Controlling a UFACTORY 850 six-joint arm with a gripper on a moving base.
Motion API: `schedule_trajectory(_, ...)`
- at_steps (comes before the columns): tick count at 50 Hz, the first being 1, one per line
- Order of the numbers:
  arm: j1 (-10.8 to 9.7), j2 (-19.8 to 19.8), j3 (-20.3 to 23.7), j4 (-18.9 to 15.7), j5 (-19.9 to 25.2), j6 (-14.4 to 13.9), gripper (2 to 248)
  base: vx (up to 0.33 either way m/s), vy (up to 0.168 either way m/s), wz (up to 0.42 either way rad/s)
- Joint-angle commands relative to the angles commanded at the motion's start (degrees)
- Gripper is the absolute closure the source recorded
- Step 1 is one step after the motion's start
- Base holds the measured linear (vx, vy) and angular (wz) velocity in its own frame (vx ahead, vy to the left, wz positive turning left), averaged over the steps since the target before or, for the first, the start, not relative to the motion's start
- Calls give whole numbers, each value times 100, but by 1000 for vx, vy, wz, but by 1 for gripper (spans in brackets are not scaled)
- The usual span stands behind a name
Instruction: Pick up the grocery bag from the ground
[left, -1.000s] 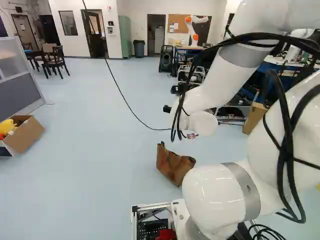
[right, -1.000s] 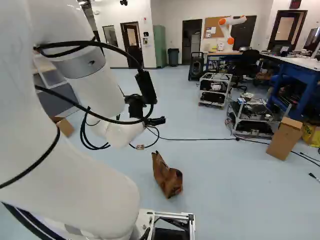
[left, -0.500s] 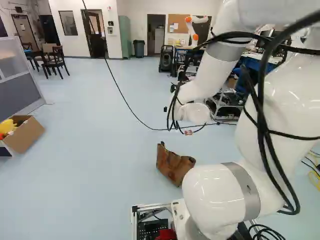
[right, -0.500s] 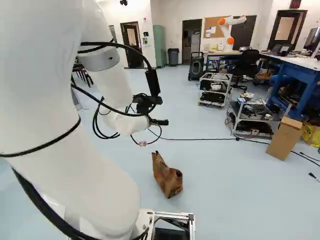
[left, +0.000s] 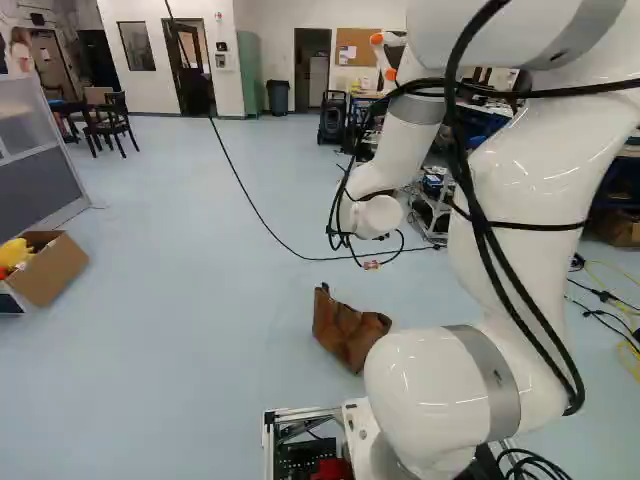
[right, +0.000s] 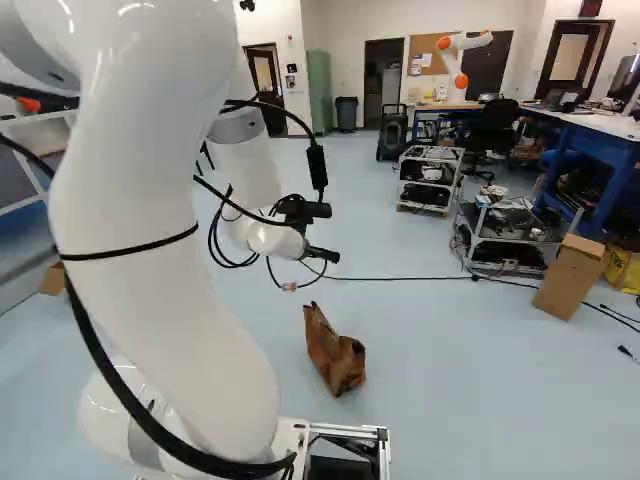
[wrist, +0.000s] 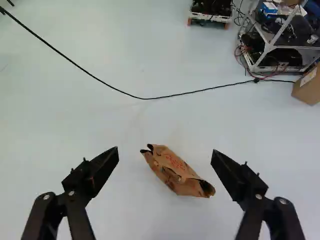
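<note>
Arching forward, arm (right: 150, 190) tilts open gripper (right: 334, 256) downward; brown bag (wrist: 175, 172) ahead.

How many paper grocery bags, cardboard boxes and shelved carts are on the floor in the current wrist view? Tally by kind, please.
Paper grocery bag: 1
Cardboard box: 1
Shelved carts: 2
Total: 4

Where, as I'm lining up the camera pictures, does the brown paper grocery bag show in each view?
Left base view: the grocery bag is in the lower half, just right of the middle.
Right base view: lower half, just right of the middle.
Wrist view: seen between the open fingers of the gripper.
Shared landmark: the black floor cable.
</note>
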Motion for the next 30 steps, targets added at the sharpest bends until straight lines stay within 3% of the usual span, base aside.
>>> schedule_trajectory(30,-4,-1280,-1110,18,-797,0,3,0,0,0)
